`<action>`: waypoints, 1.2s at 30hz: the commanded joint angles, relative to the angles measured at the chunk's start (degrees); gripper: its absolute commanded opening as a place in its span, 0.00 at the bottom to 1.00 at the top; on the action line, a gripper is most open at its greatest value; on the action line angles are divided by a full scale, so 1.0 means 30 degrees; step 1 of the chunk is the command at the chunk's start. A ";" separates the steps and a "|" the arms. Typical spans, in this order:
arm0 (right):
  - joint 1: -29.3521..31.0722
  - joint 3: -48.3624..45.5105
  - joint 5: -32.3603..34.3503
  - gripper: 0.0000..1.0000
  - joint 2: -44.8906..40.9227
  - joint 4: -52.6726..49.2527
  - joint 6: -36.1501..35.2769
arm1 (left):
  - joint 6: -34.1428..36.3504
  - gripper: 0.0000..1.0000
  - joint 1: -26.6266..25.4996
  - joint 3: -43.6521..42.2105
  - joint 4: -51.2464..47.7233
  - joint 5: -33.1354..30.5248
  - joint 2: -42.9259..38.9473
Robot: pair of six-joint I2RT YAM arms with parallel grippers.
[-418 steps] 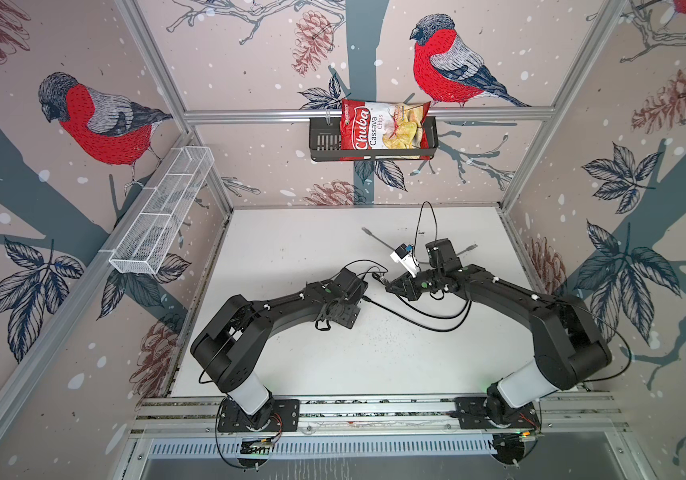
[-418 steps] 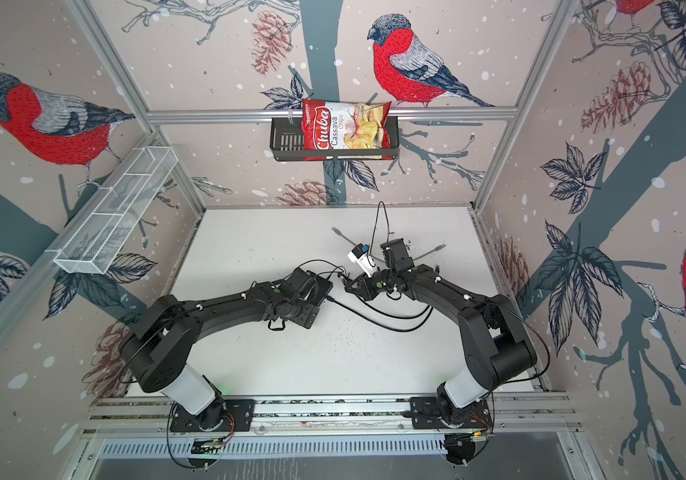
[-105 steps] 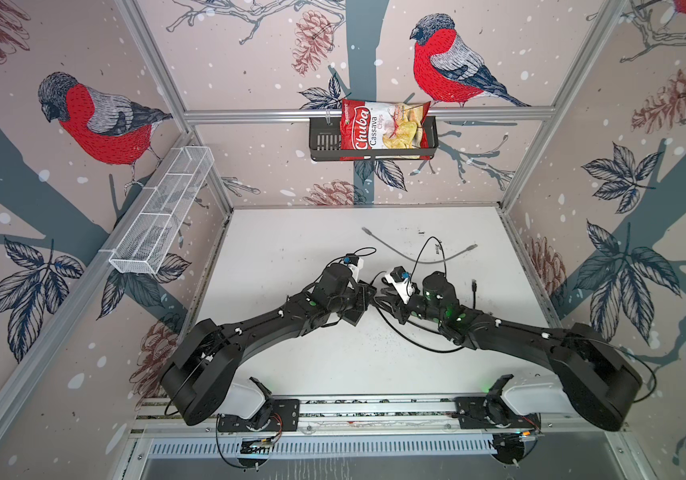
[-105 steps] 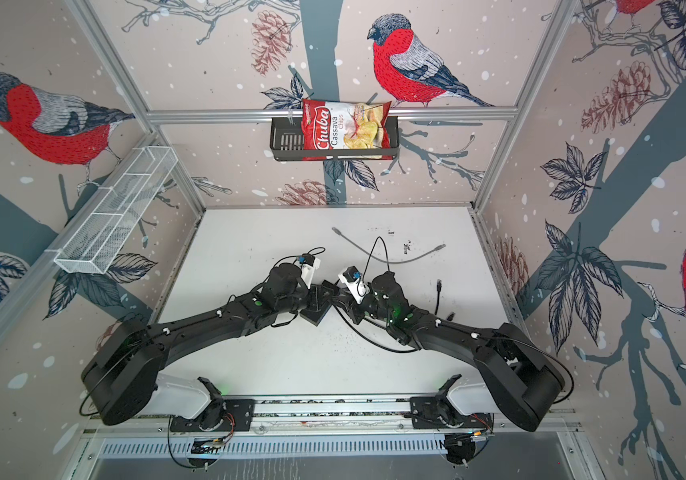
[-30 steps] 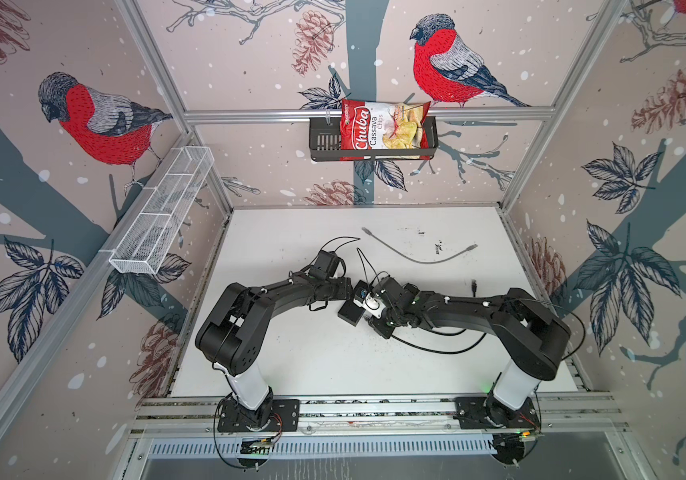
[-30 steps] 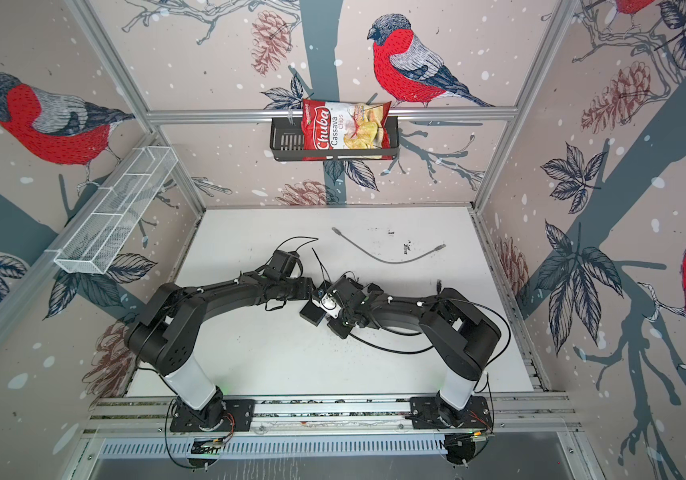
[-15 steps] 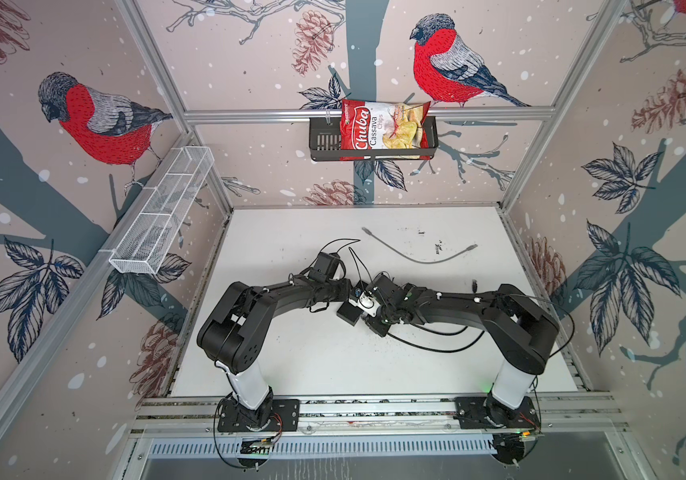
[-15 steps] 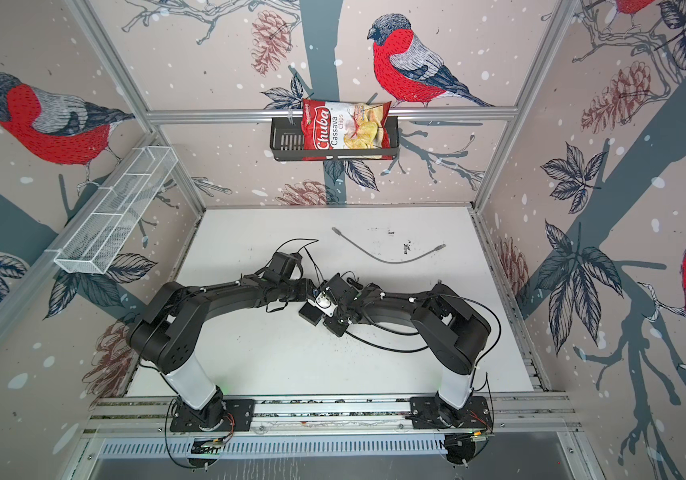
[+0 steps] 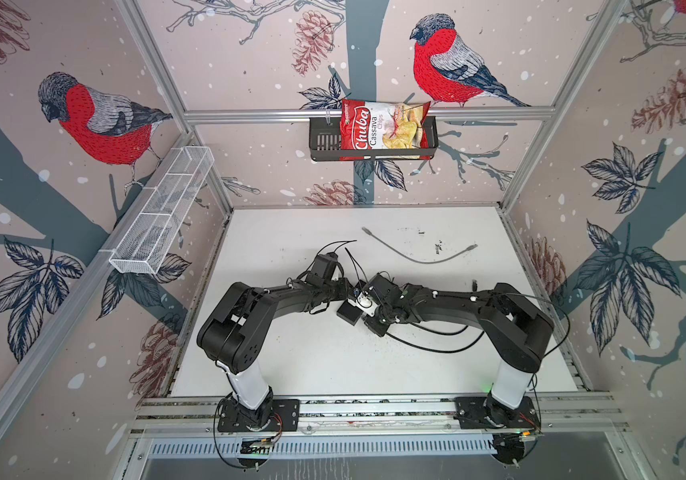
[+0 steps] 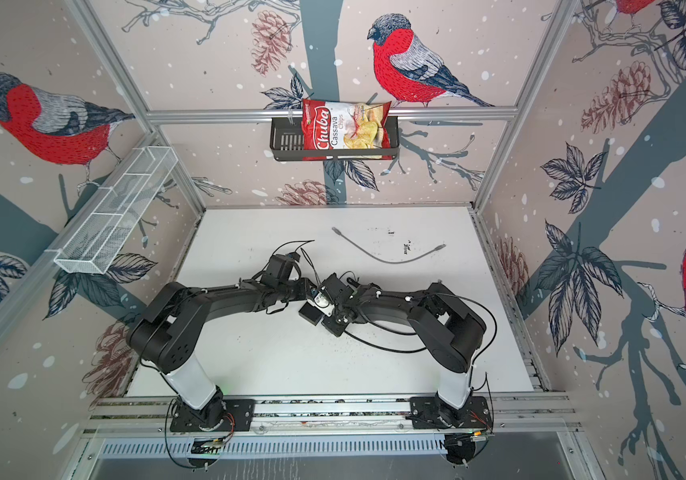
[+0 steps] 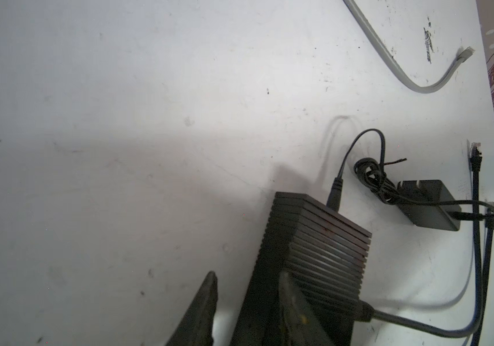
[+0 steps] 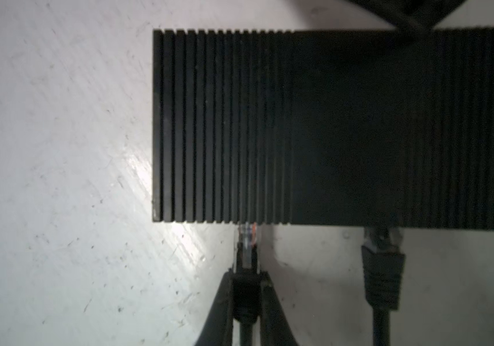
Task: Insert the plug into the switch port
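My right claw [image 12: 246, 278] is clamped on the black boot of the plug [image 12: 247, 239]. The plug's clear tip meets the long edge of the switch [image 12: 329, 125], a ribbed black box lying flat on the tabletop [image 12: 60, 149]. The switch port sits under that edge and I cannot see its mouth, so I cannot tell how deep the plug has gone, if at all. That is my first risk: pushing while slightly off line would jam the tip against the port's rim or bend the latch.

The second risk is the box itself. My left claw [image 11: 248, 278] is at the long side opposite the plug with the jaws apart. A strip of tabletop shows between one finger [image 11: 207, 299] and the box, so nothing braces it. A shove now would likely slide or swivel the box away. The neighbouring cable [image 12: 382, 269], already seated beside mine, could be tugged loose by that swivel.
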 commanded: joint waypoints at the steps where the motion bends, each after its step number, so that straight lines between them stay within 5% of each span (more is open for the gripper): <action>1: 0.0122 0.0033 0.0190 0.11 -0.0002 0.2794 0.0793 | -0.0350 0.28 -0.0472 -0.0099 -0.2492 0.0783 0.0347; 14: -0.0172 -0.0971 -0.0279 0.11 -0.0561 0.5188 0.1012 | -0.0395 0.10 -0.0816 -0.0206 -0.3062 0.0210 0.0380; 36: 0.0093 -0.0465 0.0645 0.12 -0.0560 0.5770 0.0884 | -0.0934 0.00 -0.1947 -0.0001 -0.2431 0.0789 0.1398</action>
